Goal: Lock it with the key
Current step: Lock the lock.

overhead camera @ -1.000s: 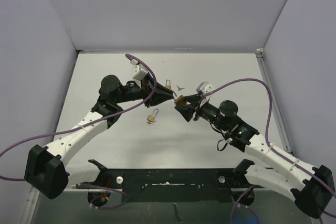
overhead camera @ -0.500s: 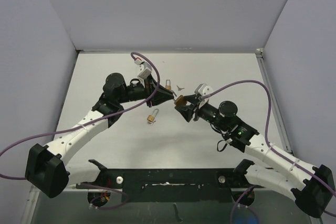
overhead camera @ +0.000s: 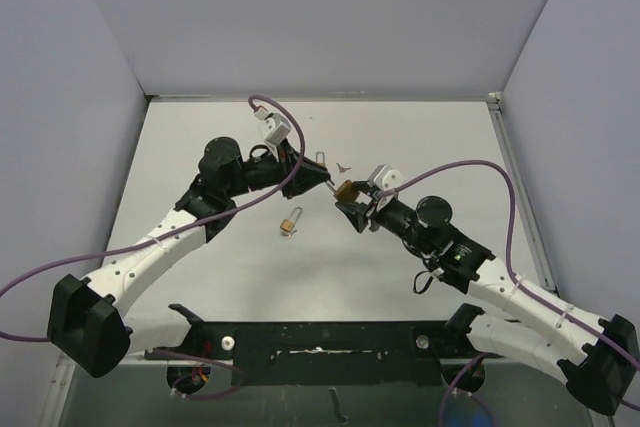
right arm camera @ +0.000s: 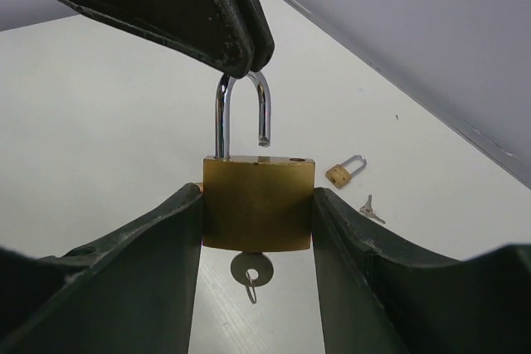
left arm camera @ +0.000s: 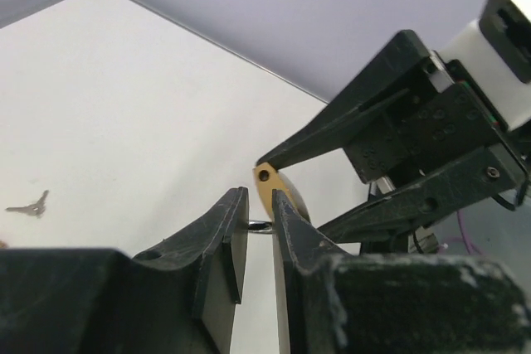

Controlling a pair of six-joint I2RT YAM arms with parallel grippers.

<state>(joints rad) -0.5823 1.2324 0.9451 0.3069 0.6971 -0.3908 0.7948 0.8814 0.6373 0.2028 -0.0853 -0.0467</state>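
Counter [overhead camera: 420, 137]: white, walled on three sides, carrying the two small padlocks and the loose key.

Left arm [overhead camera: 170, 232] and right arm [overhead camera: 510, 292]: both reach inward and meet at the padlock, which is held above the middle of the counter.

Right gripper [overhead camera: 352, 201]: jaws part-way open, clamped on the two flat sides of the padlock's body.

Left gripper [overhead camera: 326, 178]: jaws narrow, pinched on the top of the padlock's bow from the side opposite the right gripper.

Padlock [right arm camera: 259, 205]: brass body, upright between the right jaws, clear of the counter.

Shackle [right arm camera: 222, 118]: steel, raised out of the padlock; one leg sits in the body, and the other ends free just above its hole.

Key [right arm camera: 250, 269]: silver, seated in the keyhole on the padlock's underside, head hanging down.

Small padlock [overhead camera: 291, 223]: brass, lying on the counter left of the held padlock, toward the arm bases.

Second small padlock [right arm camera: 344, 172]: brass, lying on the counter beyond the held padlock, toward the back wall.

Loose key [right arm camera: 370, 209]: on the counter near the second small padlock, apart from the held padlock.
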